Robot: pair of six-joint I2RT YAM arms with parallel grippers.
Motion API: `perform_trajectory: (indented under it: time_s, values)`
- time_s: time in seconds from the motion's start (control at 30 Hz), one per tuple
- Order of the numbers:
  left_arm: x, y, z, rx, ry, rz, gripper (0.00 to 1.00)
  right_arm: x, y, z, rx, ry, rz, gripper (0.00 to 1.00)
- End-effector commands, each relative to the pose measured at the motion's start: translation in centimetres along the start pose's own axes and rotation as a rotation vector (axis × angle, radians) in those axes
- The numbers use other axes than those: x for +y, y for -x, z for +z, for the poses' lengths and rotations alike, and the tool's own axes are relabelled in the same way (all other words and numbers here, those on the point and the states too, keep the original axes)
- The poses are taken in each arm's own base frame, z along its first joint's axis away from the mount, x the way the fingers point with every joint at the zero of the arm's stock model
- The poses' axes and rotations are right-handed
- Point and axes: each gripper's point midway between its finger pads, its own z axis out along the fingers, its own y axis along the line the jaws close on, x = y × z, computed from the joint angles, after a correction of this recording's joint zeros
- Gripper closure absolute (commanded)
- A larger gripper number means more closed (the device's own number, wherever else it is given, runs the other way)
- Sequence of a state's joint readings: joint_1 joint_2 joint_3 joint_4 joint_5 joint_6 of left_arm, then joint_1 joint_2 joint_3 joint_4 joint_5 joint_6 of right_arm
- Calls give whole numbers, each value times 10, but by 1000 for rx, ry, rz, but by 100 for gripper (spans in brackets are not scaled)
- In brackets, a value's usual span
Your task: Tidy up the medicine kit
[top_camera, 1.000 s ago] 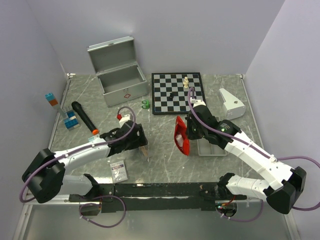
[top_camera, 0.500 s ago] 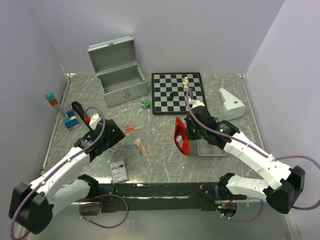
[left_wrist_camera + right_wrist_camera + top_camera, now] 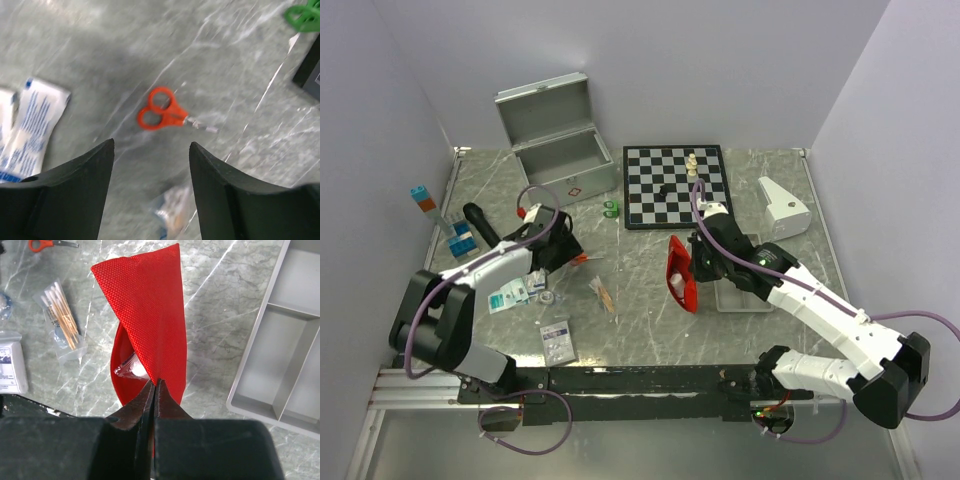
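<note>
Two end effectors: the left end effector (image 3: 151,150) has its jaws apart with nothing between them; the right end effector (image 3: 154,383) is pressed together on one edge of the red pouch (image 3: 150,305).
Landmark: the chessboard (image 3: 675,185), at the far side of the surface (image 3: 640,320).
Medicine kit: the silver case (image 3: 565,170) sits just left of the chessboard with its lid (image 3: 542,105) up. The red pouch stands on edge near the chessboard's front side; whether its lower end touches the surface I cannot tell.
Pouch contents: something clear and glossy shows inside the fold.
Loose items: the orange scissors (image 3: 161,112) lie flat in front of the chessboard and to its left, right under the left jaws. A swab packet (image 3: 61,320) lies in front of them, and white sachets (image 3: 30,125) lie farther left of the chessboard.
Grey tray (image 3: 285,340): in front of the chessboard's right half, beside the pouch but apart from it.
Likely step: the left arm looks lined up to pick the scissors while the right presents the pouch.
Risk, scissors: they are thin and flat on a hard surface, so closing fingers may skid over them or catch one loop and let them swing.
Risk, pouch: the pinch is narrow on limp fabric, so the pouch may slip or sag shut and spill the glossy item.
Risk, arms: bringing the scissors to the pouch puts both arms close, so a bump could knock the pouch loose.
</note>
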State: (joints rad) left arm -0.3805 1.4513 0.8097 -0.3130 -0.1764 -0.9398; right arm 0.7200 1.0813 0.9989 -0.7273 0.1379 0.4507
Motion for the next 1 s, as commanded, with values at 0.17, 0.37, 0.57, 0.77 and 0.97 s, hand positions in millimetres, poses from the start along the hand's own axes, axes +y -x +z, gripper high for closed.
perform_trajectory:
  time_s: [0.17,0.37,0.57,0.77,0.97]
  values:
    - [-17,18,34,-8,35,37,48,-1,10,-3,-59,8,-2,100]
    - [-11,21,41,-19,71,48,53,-1,10,-1,-57,6,-10,100]
    - [2,15,54,-3,123,46,55,-1,10,1,-53,6,-14,100]
    - [10,8,64,15,163,35,63,-1,7,3,-45,9,-12,100]
    - [21,7,60,12,208,56,65,-5,8,-1,-59,-5,-13,100]
